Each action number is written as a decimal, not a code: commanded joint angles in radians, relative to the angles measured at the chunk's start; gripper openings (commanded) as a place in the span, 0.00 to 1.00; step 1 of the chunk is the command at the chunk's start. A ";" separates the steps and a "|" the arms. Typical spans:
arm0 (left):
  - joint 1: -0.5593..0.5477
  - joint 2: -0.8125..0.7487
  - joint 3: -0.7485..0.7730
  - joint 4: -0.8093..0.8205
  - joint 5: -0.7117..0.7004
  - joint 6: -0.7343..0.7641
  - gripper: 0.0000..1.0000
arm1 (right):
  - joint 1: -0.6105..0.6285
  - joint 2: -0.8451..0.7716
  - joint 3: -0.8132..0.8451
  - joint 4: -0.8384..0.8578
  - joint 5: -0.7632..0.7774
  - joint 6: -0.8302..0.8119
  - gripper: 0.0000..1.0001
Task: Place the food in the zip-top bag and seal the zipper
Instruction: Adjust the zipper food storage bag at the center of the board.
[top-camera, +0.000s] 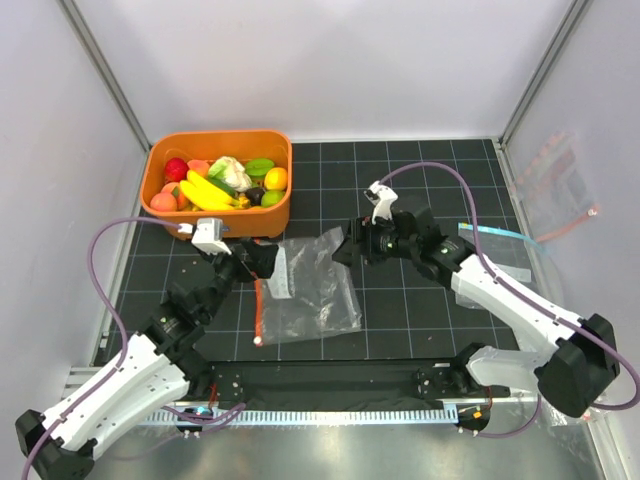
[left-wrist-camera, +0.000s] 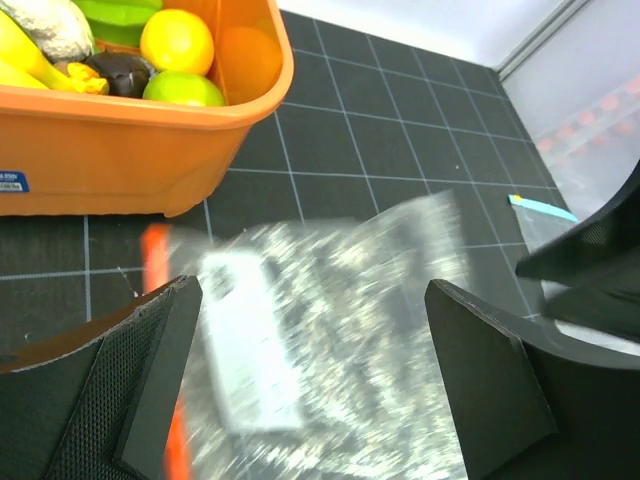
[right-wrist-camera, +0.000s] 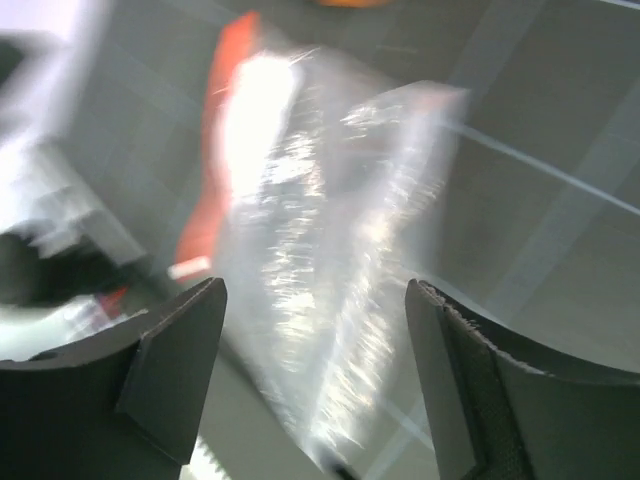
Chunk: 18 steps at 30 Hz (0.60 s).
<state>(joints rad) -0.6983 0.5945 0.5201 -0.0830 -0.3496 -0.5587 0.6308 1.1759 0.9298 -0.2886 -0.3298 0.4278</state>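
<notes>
The food sat heaped in the orange basket. Just in front of the basket, the zip-top bag was dropping empty towards the table, its zipper running away from the basket. The left hand hung at the bag's corner nearest the basket, fingers apart and holding nothing. The right hand, right of the basket, was likewise spread wide.

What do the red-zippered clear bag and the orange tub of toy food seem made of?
The zip-top bag: thin clear plastic film, probably, glossy; it crinkles and glints. The orange tub: likely rigid moulded plastic, smooth, with rounded corners.
</notes>
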 joint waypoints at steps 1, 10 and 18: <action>-0.003 0.033 0.011 0.000 -0.028 0.017 1.00 | -0.005 -0.015 0.046 -0.113 0.401 -0.024 0.80; -0.003 0.108 0.075 -0.133 -0.200 -0.047 1.00 | 0.157 -0.006 0.041 -0.078 0.583 -0.046 0.84; -0.001 0.131 0.090 -0.257 -0.347 -0.109 1.00 | 0.270 0.292 0.130 -0.091 0.752 -0.024 0.84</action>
<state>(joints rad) -0.6983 0.7128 0.5720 -0.2844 -0.5915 -0.6285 0.9024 1.4117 1.0298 -0.3897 0.3210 0.3950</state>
